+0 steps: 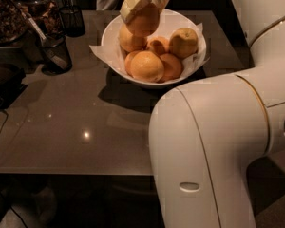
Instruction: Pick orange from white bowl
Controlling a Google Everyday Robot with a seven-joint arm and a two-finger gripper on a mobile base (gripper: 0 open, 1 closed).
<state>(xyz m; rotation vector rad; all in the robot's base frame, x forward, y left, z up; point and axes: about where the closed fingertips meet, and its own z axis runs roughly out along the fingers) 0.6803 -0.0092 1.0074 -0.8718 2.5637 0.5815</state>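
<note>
The white bowl (190, 65) stands on the dark table, lined with crumpled white paper and holding several oranges. My gripper (143, 4) is at the top of the view, above the bowl's back left, shut on a deep orange orange (143, 20) that hangs clear of the pile. A large orange (146, 65) lies at the bowl's front. A paler yellowish one (183, 42) lies at the right.
Two dark mesh cups (54, 53) (72, 20) stand left of the bowl. A container of brown bits (7, 13) is at the far left. My white arm (213, 146) fills the lower right. A person stands behind the table.
</note>
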